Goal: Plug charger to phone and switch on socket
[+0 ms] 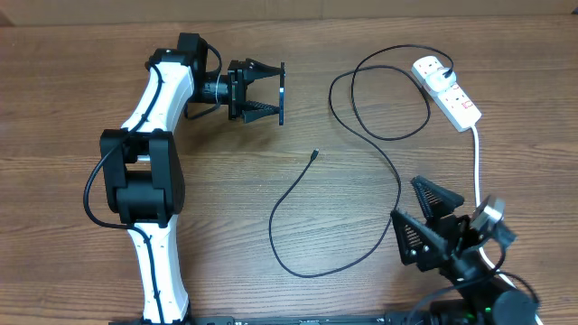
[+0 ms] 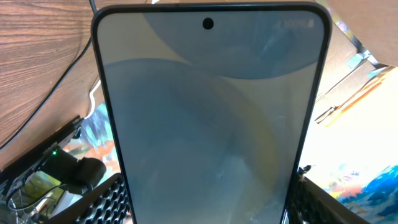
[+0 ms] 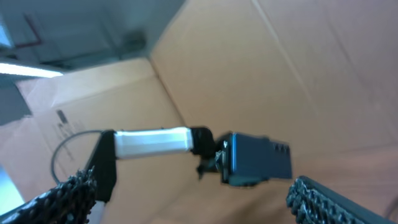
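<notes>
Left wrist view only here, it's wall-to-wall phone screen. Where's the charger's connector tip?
Observer: Overhead shows the small connector tip of the thin black charger cable lying free on the wooden table. It is apart from the slim black-edged smartphone, nearer the arm bases.
Operator: Phone properly gripped?
Observer: The fingers of the left gripper clamp it across its width; from above it shows edge-on.
Operator: Right arm?
Observer: The right gripper is open and empty, beside the cable's loop.
</notes>
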Tool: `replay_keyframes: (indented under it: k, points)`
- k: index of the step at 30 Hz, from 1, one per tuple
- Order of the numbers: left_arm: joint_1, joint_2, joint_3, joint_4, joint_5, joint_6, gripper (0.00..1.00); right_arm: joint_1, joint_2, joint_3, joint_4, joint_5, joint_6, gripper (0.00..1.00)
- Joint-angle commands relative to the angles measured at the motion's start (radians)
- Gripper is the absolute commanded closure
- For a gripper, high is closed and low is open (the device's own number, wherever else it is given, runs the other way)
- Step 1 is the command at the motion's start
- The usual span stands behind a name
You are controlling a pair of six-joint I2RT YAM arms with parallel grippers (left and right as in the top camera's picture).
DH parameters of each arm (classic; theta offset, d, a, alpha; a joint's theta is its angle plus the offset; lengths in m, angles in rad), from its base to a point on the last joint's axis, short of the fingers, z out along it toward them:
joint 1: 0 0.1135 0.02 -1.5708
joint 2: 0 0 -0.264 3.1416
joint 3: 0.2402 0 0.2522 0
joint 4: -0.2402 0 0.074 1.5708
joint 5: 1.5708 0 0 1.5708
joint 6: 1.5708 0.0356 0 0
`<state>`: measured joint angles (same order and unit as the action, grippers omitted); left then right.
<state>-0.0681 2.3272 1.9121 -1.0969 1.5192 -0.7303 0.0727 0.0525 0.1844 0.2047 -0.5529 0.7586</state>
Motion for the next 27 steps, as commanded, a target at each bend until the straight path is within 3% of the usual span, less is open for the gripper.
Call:
replay_keyframes:
  k: [1, 6, 8, 10, 13, 16, 18, 21, 23, 27]
  points:
    - [0.003, 0.008, 0.033, -0.003, 0.063, -0.003, 0.37, 0.005, 0.123, 0.284, -0.218, -0.025, -0.111, 0.00]
    - [0.003, 0.008, 0.033, -0.003, 0.062, -0.003, 0.36, 0.005, 0.468, 0.721, -0.822, 0.058, -0.380, 0.00]
    - [0.003, 0.008, 0.033, -0.003, 0.062, -0.003, 0.36, 0.005, 0.608, 0.859, -0.977, 0.051, -0.452, 0.00]
    - [0.003, 0.008, 0.033, -0.003, 0.062, -0.002, 0.36, 0.006, 0.729, 0.967, -1.052, -0.027, -0.447, 0.00]
    - [0.003, 0.008, 0.033, -0.002, 0.062, -0.002, 0.36, 0.006, 0.875, 1.064, -1.059, -0.322, -0.451, 0.00]
    - [0.003, 0.008, 0.033, -0.003, 0.062, 0.002, 0.36, 0.033, 0.978, 1.082, -0.964, -0.450, -0.454, 0.11]
    - [0.002, 0.008, 0.033, -0.003, 0.061, 0.005, 0.37, 0.088, 1.040, 1.104, -0.974, -0.326, -0.428, 0.16]
    - [-0.002, 0.008, 0.033, -0.003, 0.048, 0.005, 0.36, 0.211, 1.130, 1.170, -1.057, -0.025, -0.381, 0.12]
    - [-0.008, 0.008, 0.033, -0.003, 0.029, 0.010, 0.37, 0.321, 1.202, 1.249, -1.148, 0.220, -0.366, 0.10]
    - [-0.024, 0.008, 0.033, -0.039, 0.001, 0.009, 0.37, 0.512, 1.363, 1.439, -1.353, 0.742, -0.190, 0.18]
